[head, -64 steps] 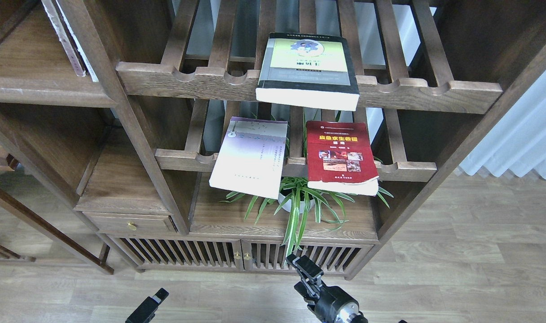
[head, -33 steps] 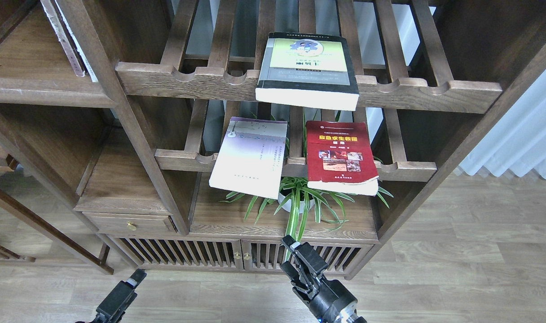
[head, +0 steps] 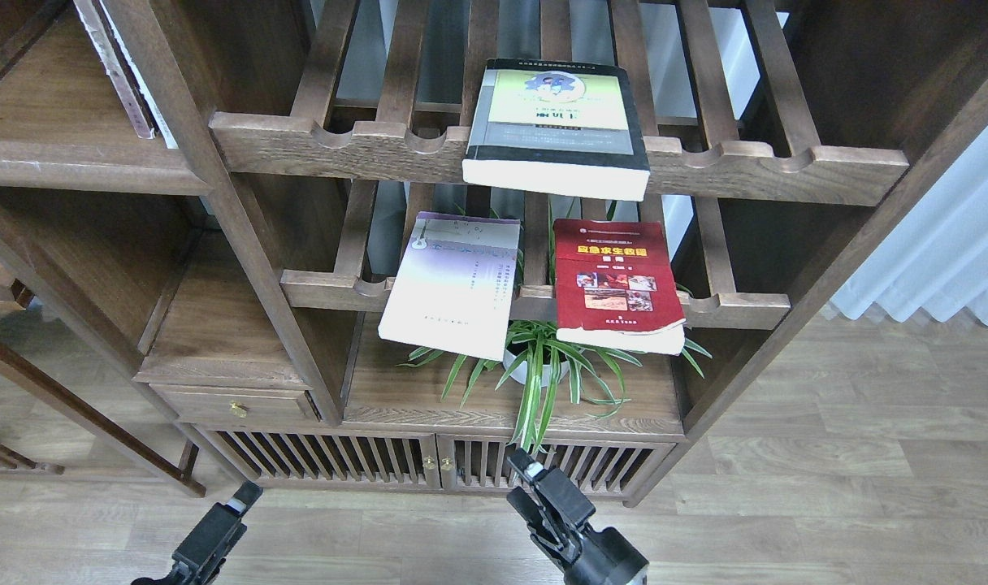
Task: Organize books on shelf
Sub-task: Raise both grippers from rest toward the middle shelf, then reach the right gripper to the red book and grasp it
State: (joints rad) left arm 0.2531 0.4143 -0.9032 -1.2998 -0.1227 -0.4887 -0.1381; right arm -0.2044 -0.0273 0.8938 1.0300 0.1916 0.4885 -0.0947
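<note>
The thick yellow-green and grey book [head: 555, 122] lies flat on the upper slatted rack, its front end over the rail. The pale lavender-white book [head: 453, 280] and the red book [head: 616, 280] lie side by side on the lower slatted rack, both overhanging its front rail. A solid dark-brown shelf [head: 71, 166] with a rounded front edge is at the upper left. My left gripper [head: 218, 528] and right gripper [head: 543, 496] are low at the bottom edge, over the floor, well below the books and touching nothing. Both are dark, and I cannot tell their fingers apart.
A potted spider plant [head: 543, 366] stands on the solid board under the lower rack, beneath the two books. Thin books [head: 124, 73] lean at the right end of the upper left shelf. A drawer [head: 234, 402] and slatted cabinet doors [head: 429, 463] sit below. A white curtain [head: 949, 244] hangs at right.
</note>
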